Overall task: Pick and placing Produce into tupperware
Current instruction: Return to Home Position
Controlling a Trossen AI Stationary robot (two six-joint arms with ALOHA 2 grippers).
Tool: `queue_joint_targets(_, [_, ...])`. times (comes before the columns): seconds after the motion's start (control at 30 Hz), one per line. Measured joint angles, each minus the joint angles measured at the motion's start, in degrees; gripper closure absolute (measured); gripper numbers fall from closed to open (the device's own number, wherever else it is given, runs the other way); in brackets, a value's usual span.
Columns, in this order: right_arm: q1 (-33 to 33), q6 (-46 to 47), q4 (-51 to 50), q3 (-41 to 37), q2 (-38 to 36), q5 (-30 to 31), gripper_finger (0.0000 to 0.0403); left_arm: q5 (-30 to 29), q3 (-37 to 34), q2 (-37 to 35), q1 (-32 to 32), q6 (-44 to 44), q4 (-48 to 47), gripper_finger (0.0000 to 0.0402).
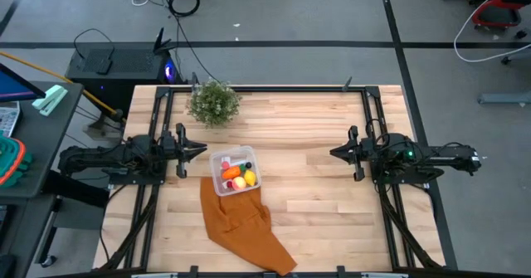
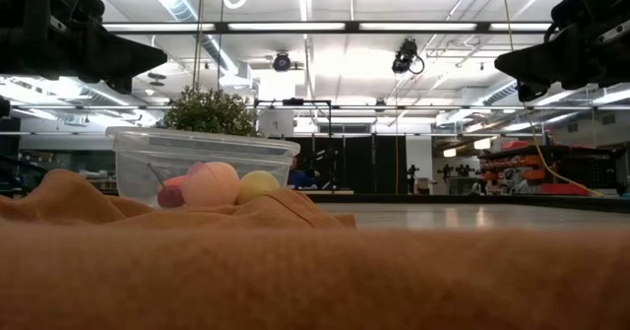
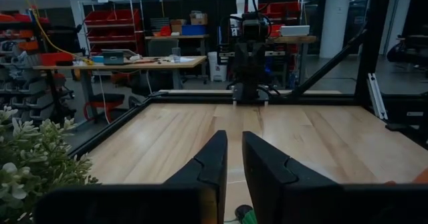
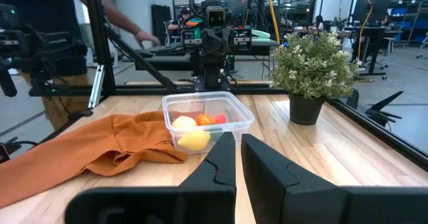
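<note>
Your right pincer (image 4: 237, 138) hangs nearly closed above the counter (image 4: 348, 150). Beyond it the tupperware (image 4: 244, 115), touching the orange cloth (image 4: 107, 144), holds the produce (image 4: 206, 120); pieces behind the lemon (image 4: 194, 141) are half hidden. Farthest, the left pincer (image 1: 197, 150) also looks closed.

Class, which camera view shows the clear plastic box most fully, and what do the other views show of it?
The right wrist view: the clear box shows nearly whole, with produce inside. The high view shows it from straight above; the low view hides its base behind the orange cloth; the left wrist view misses it.
</note>
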Motion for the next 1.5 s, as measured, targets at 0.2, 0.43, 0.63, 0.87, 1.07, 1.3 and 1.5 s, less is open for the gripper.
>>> queue_joint_targets(0.2, [0.0, 0.01, 0.0, 0.0, 0.0, 0.0, 0.0403, 0.0, 0.0, 0.0, 0.01, 0.0, 0.0, 0.0348])
queue_joint_targets(0.43, [0.0, 0.0, 0.0, 0.0, 0.0, 0.0, 0.0403, 0.0, 0.0, 0.0, 0.0, 0.0, 0.0, 0.0353])
queue_joint_targets(0.63, [0.02, 0.0, 0.0, 0.0, 0.0, 0.02, 0.0403, 0.02, 0.0, 0.0, 0.01, 0.0, 0.01, 0.0345])
queue_joint_targets(0.87, [0.01, 0.0, 0.01, 0.0, 0.0, 0.02, 0.0403, 0.0, 0.02, 0.0, 0.0, 0.0, 0.0, 0.035])
queue_joint_targets(1.07, [0.01, 0.0, 0.01, 0.0, -0.02, 0.02, 0.0403, 0.02, 0.0, 0.0, 0.01, 0.0, 0.0, 0.0352])
queue_joint_targets(1.3, [0.02, 0.02, 0.02, 0.0, 0.0, 0.02, 0.0403, 0.0, 0.02, 0.0, -0.01, 0.0, 0.0, 0.0344])
queue_joint_targets(1.5, [0.01, 0.01, 0.01, 0.0, 0.0, 0.02, 0.0403, 0.01, 0.01, 0.01, -0.01, 0.0, 0.01, 0.035])
